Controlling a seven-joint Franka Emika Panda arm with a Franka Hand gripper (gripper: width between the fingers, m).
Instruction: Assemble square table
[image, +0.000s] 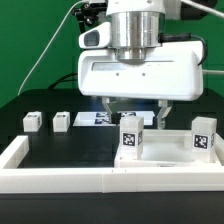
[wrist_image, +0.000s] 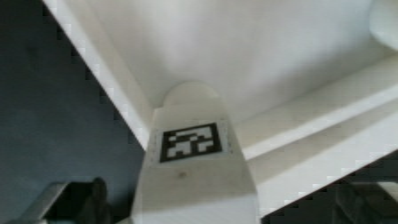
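The white square tabletop (image: 166, 150) lies at the exterior view's right, against the border wall. Two white tagged legs stand upright on it, one at its left corner (image: 131, 136) and one at its right (image: 204, 137). Two more legs (image: 33, 121) (image: 61, 120) lie loose on the dark table at the left. My gripper (image: 134, 110) hangs straight over the left upright leg. In the wrist view the gripper (wrist_image: 214, 208) is open, its dark fingers (wrist_image: 75, 200) standing off on either side of that leg (wrist_image: 192, 142), with the tabletop (wrist_image: 249, 50) behind it.
The marker board (image: 92, 118) lies flat behind the gripper. A long low white border wall (image: 80, 180) runs along the front and turns back at the left (image: 14, 150). Cables hang behind the arm.
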